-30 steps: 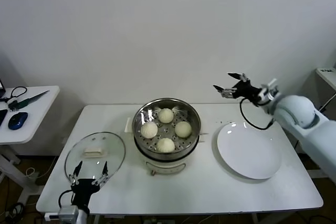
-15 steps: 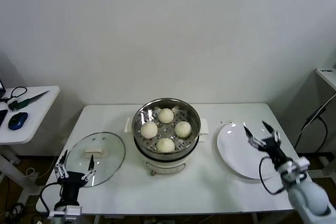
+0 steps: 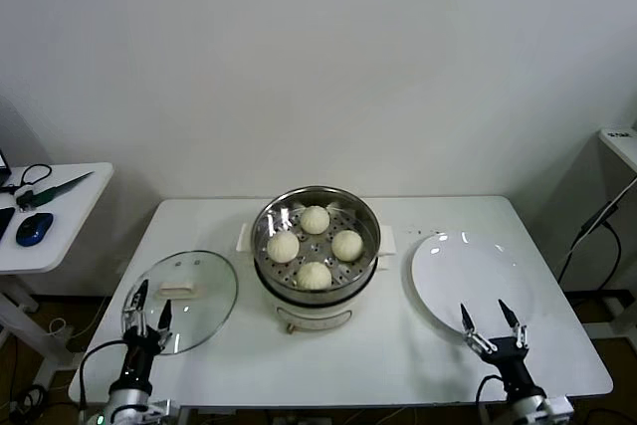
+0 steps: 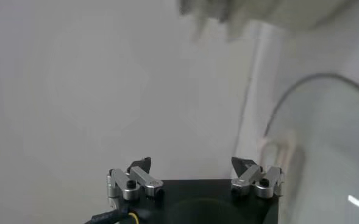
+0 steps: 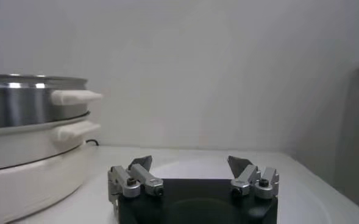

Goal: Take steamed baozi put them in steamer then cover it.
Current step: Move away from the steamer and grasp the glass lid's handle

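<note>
The steamer [image 3: 372, 246], a shiny steel basket on a cream pot base, stands mid-table with several white baozi [image 3: 315, 219] lying inside it, uncovered. Its round glass lid [image 3: 194, 296] lies flat on the table to the left. My left gripper [image 3: 151, 304] is open and empty at the table's front left, over the lid's near edge; the left wrist view shows the open left gripper [image 4: 191, 163] beside the lid [image 4: 325, 158]. My right gripper [image 3: 485, 314] is open and empty at the front right, just before the plate. From the right gripper [image 5: 190, 161] the steamer [image 5: 27, 97] shows side-on.
An empty flat white plate [image 3: 478, 266] lies right of the steamer. The white table [image 3: 398, 345] has bare surface in front of the pot. A small side table [image 3: 50, 211] with a mouse and cables stands far left.
My right arm has swung down from behind the plate to the table's front right edge. My left gripper shifted slightly near the lid. Both stayed open.
</note>
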`<state>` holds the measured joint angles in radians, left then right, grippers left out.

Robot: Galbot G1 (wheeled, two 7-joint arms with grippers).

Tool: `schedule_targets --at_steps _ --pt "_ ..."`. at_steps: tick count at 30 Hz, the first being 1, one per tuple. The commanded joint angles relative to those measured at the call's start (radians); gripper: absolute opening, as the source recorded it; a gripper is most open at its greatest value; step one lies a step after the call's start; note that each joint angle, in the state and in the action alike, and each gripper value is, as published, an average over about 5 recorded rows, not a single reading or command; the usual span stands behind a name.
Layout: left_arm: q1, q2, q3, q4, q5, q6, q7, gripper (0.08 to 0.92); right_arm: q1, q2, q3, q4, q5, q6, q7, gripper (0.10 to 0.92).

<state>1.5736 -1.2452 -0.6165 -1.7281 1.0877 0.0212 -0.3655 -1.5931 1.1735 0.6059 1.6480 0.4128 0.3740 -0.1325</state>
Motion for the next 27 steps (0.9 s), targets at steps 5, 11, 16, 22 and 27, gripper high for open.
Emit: schedule_targets --at_steps 5,11,16,22,27 --pt "-0.148 0.018 0.015 0.28 0.316 0.003 -0.066 0.823 -0.099 0.109 0.013 0.001 -0.073 0.075 0.008 0.823" --pt "-0.225 0.008 0.023 0.358 0.312 0.013 -0.063 0.823 -0.114 0.114 0.014 0.002 -0.076 0.085 0.007 0.823" --pt "-0.275 0.001 0.039 0.368 0.293 0.033 -0.053 0.823 -0.127 0.118 0.013 0.005 -0.079 0.093 0.007 0.823" --pt "-0.33 0.001 0.051 0.389 0.269 0.063 -0.032 0.823 -0.136 0.125 0.012 0.008 -0.08 0.102 0.007 0.823" --pt "-0.36 0.006 0.057 0.423 0.246 0.072 -0.027 0.807 -0.134 0.123 0.012 0.005 -0.079 0.103 0.007 0.823"
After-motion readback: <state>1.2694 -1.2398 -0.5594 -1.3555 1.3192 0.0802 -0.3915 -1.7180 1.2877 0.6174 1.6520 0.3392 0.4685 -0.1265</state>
